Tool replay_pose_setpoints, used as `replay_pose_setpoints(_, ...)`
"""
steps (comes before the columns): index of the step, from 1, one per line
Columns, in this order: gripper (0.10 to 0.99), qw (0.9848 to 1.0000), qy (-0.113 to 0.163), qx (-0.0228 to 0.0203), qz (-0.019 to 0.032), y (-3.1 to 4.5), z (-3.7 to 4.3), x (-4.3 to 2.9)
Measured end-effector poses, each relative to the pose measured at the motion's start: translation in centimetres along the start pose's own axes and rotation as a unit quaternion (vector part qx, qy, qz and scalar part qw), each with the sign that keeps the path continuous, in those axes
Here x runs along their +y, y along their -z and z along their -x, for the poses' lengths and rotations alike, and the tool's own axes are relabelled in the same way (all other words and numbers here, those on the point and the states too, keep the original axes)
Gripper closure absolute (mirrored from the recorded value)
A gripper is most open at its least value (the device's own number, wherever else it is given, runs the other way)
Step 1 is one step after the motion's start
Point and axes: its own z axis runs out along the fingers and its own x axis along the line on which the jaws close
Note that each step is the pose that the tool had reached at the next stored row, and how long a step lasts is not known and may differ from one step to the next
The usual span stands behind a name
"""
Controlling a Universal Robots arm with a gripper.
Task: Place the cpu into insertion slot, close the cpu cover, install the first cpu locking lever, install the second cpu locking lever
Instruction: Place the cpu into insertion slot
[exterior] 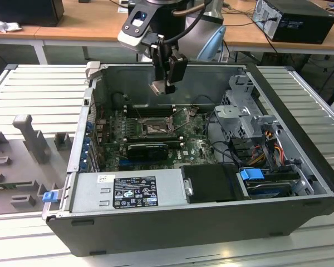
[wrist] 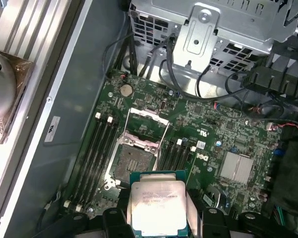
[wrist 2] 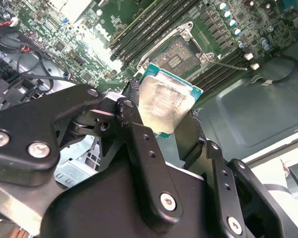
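The cpu (wrist 2: pixel 165 99) was held by two opposite edges in the gripper (wrist 2: pixel 161 124), closed onto it, above the insertion slot (wrist: pixel 134 163) toward the far side of the case (exterior: pixel 222 83). It was judged light, stiff and fragile underneath, to be gripped by its edges only.

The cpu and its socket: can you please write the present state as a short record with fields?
gripper: shut on the cpu
cpu: held above the motherboard, not yet in the slot
insertion slot: empty, dark centre exposed
cpu cover: open, swung back from the slot
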Motion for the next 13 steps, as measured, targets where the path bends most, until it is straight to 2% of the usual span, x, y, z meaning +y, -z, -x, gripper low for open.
replay_pose_setpoints(7, 0.557, 1.0, 0.0, -0.0006, -0.0005, -0.39, 0.01, -0.04)
replay_pose_setpoints(13, 0.557, 1.0, -0.006, -0.001, -0.0003, -0.41, 0.01, -0.04)
